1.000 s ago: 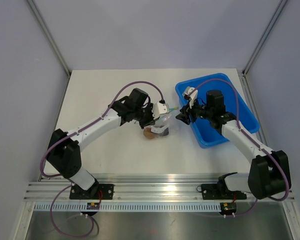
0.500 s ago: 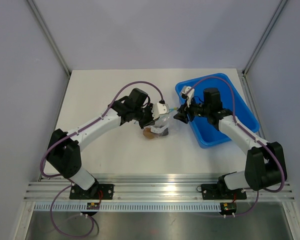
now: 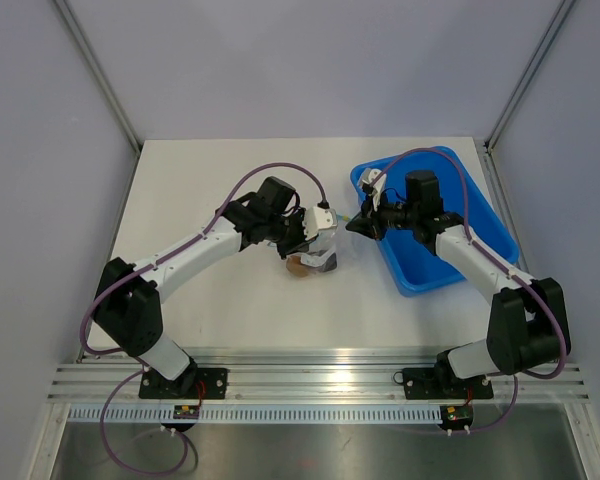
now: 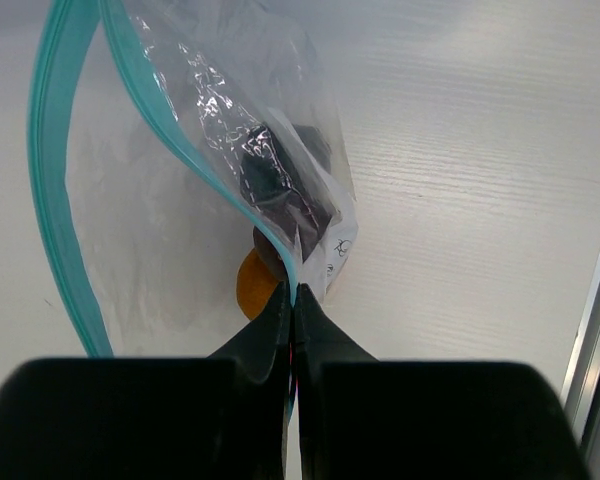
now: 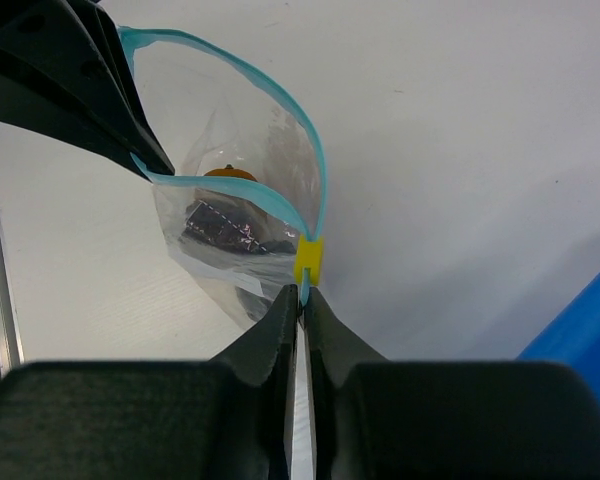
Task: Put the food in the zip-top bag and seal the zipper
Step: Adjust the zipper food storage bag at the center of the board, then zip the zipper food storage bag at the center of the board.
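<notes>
The clear zip-top bag (image 3: 324, 246) hangs between my two grippers at the table's middle. Its teal zipper strip (image 4: 50, 190) gapes open in a loop, with a yellow slider (image 5: 309, 259) at the right end. Inside lie an orange-brown fruit (image 4: 252, 288) and dark purplish pieces (image 4: 277, 180); they also show in the right wrist view (image 5: 220, 226). My left gripper (image 4: 294, 300) is shut on the zipper edge at the bag's left end. My right gripper (image 5: 302, 296) is shut on the zipper strip just behind the yellow slider.
A big blue tray (image 3: 480, 225) stands at the right, under my right arm. Its blue corner shows in the right wrist view (image 5: 580, 320). An aluminium rail (image 3: 310, 362) runs along the table's near edge.
My right gripper has moved a little left and away, towards the bag's right end. My left gripper and the bag have stayed almost still.
</notes>
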### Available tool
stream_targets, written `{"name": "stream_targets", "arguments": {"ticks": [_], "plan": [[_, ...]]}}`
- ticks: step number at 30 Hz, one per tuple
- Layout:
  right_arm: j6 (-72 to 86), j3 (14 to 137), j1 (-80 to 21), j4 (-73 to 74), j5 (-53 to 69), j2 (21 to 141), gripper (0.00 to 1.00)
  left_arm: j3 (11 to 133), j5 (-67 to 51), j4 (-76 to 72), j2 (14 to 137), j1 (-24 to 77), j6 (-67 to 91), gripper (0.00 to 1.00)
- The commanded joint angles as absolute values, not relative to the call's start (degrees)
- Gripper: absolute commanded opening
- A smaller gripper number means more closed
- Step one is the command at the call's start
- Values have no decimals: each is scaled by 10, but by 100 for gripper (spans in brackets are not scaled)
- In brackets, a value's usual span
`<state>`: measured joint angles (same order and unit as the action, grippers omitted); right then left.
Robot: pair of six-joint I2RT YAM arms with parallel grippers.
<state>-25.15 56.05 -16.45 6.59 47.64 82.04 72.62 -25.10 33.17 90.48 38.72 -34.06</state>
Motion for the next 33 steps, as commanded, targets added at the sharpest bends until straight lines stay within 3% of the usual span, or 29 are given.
{"name": "stream_targets", "arguments": {"ticks": [1,3,10,15,22,24,33], "plan": [[-250,569,-165,55,486,808,10,751,-268,316,896,385,-350,0],[-250,566,-164,57,481,806,1,751,-269,317,896,385,-350,0],[-220,532,-164,28,448,784,0,772,-275,344,892,385,-353,0],[-206,508,-164,11,439,758,0,816,-273,381,885,385,-356,22],[-194,497,-164,8,446,734,0,844,-269,375,894,385,-344,36],[-193,494,-164,7,448,728,0,859,-285,367,898,385,-334,45],[-193,491,-164,9,456,719,0,872,-415,215,908,389,-306,43]]}}
